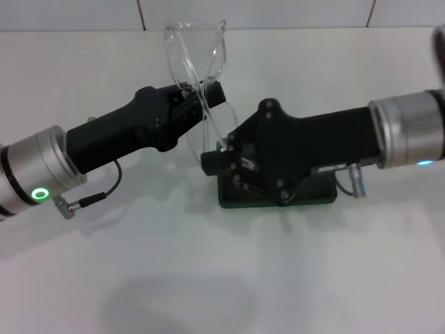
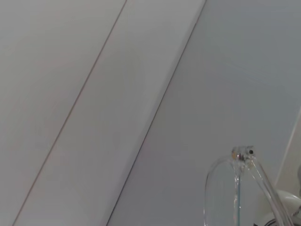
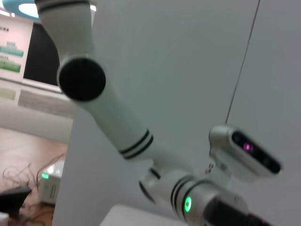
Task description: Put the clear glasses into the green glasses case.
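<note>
A: Where are the clear glasses (image 1: 198, 66)?

B: The left gripper (image 1: 201, 96) is clamping them aloft, beside the green glasses case (image 1: 278, 195) mid-worktop.

A: And the right gripper (image 1: 212, 161)?

B: It's hovering over the case; its fingers are nearly shut.

Head view: bright, even overhead illumination on the white desk (image 1: 208, 278), with soft, diffuse shadows beneath both arms and a faint grey patch near the lower edge. The clear glasses (image 1: 198, 62) show thin specular highlights along their rims. A green indicator ring glows on the left arm and a bluish light on the right. Left wrist view: flat, shadowless pale surfaces, mildly soft. Right wrist view: tilted, slightly blurred, with a dimmer background room and glowing green and magenta lights.
</note>
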Controlling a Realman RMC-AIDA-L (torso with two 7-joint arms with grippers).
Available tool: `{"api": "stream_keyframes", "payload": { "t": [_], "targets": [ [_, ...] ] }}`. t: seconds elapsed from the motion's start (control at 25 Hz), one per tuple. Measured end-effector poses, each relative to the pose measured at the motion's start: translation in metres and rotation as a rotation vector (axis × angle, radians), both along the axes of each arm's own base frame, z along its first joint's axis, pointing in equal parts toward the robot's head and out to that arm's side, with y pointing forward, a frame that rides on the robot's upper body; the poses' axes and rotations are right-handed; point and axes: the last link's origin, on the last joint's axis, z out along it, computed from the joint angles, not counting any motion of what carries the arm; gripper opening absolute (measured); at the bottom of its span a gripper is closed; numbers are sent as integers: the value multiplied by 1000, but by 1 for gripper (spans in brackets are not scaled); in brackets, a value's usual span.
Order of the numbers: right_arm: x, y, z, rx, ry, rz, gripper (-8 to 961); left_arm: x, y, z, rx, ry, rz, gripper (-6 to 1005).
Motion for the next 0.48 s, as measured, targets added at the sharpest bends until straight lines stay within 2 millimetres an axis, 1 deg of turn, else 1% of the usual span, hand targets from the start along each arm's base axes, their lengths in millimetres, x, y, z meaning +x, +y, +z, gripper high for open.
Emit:
{"api": "stream_keyframes", "payload": {
  "t": [0.16, 0.48],
  "targets": [
    [0, 2, -6, 15, -22, -1, 17, -1, -2, 0, -1, -3, 2, 134],
    [3, 4, -6, 35, -26, -21, 17, -2, -2, 0, -2, -4, 3, 135]
  ]
}}
